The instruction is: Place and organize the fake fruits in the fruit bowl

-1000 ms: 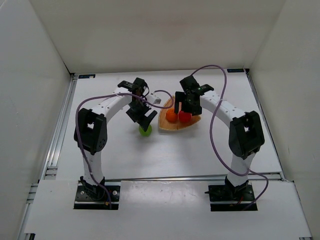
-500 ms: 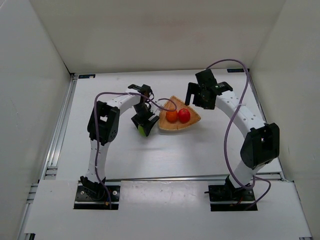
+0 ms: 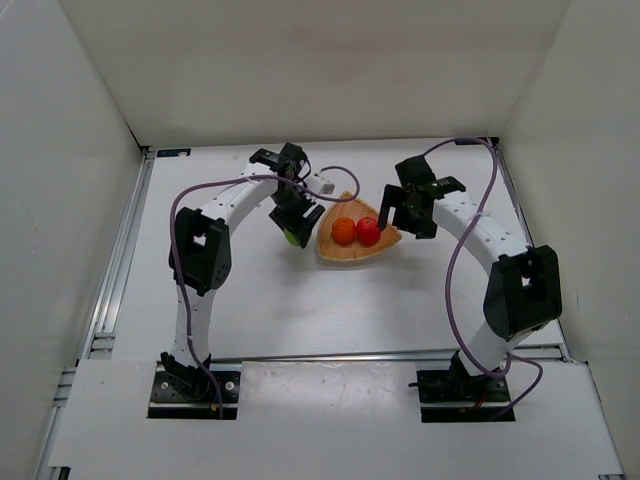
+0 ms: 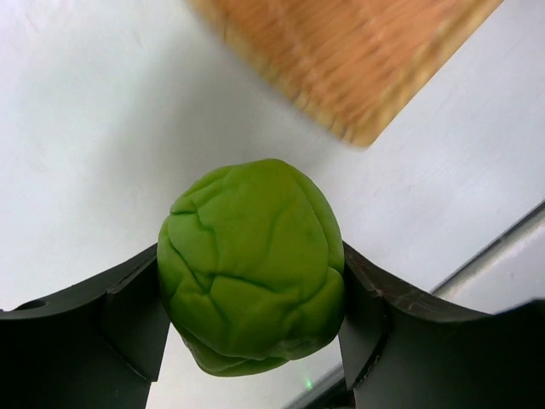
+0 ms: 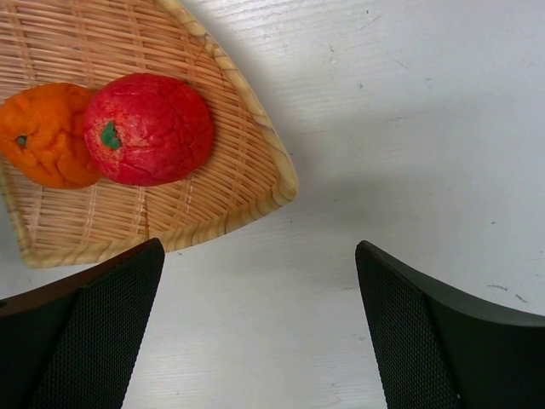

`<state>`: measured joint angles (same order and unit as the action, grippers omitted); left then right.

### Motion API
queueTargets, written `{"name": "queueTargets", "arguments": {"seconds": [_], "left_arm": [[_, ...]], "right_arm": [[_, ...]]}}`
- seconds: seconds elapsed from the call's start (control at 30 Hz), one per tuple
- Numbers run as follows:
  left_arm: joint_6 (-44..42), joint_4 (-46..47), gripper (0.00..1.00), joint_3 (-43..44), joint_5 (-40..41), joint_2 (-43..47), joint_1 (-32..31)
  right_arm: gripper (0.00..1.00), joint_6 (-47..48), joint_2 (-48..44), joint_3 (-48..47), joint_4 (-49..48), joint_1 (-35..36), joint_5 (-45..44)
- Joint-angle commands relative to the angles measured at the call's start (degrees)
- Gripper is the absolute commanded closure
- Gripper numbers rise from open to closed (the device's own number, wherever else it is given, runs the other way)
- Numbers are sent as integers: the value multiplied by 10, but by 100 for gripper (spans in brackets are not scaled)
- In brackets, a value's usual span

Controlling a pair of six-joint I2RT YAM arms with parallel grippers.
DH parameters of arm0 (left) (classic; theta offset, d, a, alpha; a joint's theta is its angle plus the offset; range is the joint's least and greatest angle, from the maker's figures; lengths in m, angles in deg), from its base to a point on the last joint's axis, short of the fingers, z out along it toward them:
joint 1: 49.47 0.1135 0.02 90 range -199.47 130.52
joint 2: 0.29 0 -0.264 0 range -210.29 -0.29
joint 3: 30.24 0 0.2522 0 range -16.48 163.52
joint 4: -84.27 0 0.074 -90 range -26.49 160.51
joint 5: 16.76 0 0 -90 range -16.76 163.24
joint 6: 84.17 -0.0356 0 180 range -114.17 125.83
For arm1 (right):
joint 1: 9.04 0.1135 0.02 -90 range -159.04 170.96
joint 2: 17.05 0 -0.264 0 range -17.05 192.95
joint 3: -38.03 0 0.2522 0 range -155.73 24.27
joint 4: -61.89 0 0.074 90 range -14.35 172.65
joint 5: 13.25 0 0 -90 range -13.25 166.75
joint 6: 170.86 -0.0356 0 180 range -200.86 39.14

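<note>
Left pincer (image 4: 251,298) is seen clamped on the green apple (image 4: 251,256), one finger pressed to each side at the widest part. This hold is judged to suit a round, wrinkled ball that would slip from an off-centre grip. The apple is held just beside the left edge of the basket (image 5: 255,183), not yet over it; it is clear of the tabletop (image 3: 300,310).

Inside the basket the orange (image 5: 47,136) and red apple (image 5: 149,128) are set side by side, touching, so that bare weave is left near them, judged room enough for another fruit. The right pincer (image 5: 260,332) is spread wide and empty just off the basket's right rim, probably placed aside so that the left arm's path is not blocked. No peach-coloured fruit is shown in any view. A carry over the rim and a release onto the bare weave is judged the step in hand.
</note>
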<state>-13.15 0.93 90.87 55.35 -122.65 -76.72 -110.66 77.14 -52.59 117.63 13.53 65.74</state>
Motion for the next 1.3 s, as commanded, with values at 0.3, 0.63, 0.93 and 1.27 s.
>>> {"name": "queueTargets", "arguments": {"seconds": [0.3,0.63,0.93,1.27], "left_arm": [[11,73,46,92,-45,-47,-68],[-6,84,18,106,4,-82,-78],[-11,72,1,163,20,-82,-78],[-11,3,1,221,44,-72,-72]], "right_arm": [[2,-102,-76,57,-20,-112,-4],[1,-12,45,-86,-4,-162,-21],[1,-39,217,-243,12,-168,-45],[1,-83,335,-340,24,-168,-58]]}}
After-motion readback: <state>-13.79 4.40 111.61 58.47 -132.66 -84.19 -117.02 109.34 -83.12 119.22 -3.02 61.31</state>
